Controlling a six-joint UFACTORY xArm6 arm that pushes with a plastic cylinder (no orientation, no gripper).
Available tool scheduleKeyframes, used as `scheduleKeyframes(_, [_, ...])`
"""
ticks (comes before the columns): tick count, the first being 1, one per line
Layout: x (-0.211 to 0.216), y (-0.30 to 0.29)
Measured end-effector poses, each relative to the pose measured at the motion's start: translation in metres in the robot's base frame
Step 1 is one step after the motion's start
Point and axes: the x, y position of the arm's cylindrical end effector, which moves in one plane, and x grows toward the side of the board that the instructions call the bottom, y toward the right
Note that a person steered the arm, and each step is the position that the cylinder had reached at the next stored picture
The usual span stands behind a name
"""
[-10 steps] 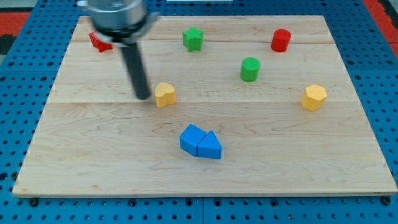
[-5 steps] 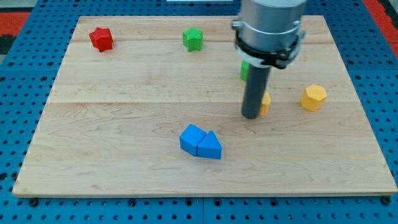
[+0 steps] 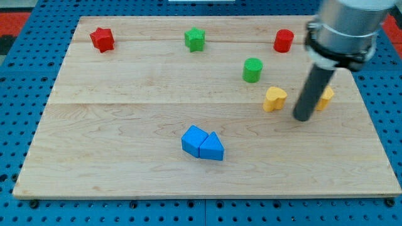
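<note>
Resting between two yellow blocks (image 3: 274,98) (image 3: 326,96), my tip (image 3: 303,117) has bare board toward the view's bottom; no fingers.

My tip (image 3: 303,117) rests on the wooden counter (image 3: 125,125) between two yellow blocks: the yellow heart-shaped block (image 3: 274,98) just to the view's left, apart from it, and the yellow block (image 3: 325,96) behind the rod on the right, mostly hidden. A green cylinder (image 3: 252,69) stands nearby, above-left.
</note>
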Motion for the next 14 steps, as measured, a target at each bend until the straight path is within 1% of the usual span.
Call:
scheduleKeyframes(1, [-0.038, -0.033])
scheduleKeyframes(2, [-0.063, -0.034])
scheduleKeyframes(3, [-0.062, -0.036])
scheduleKeyframes(4, [-0.078, -0.060])
scheduleKeyframes(5, [-0.095, -0.072])
scheduleKeyframes(6, [-0.100, -0.088])
scheduleKeyframes(8, [-0.113, -0.098])
scheduleKeyframes(10, [-0.115, -0.098])
scheduleKeyframes(11, [-0.108, -0.082])
scheduleKeyframes(12, [-0.091, -0.059])
scheduleKeyframes(13, [-0.091, -0.021])
scheduleKeyframes(14, [-0.090, -0.014])
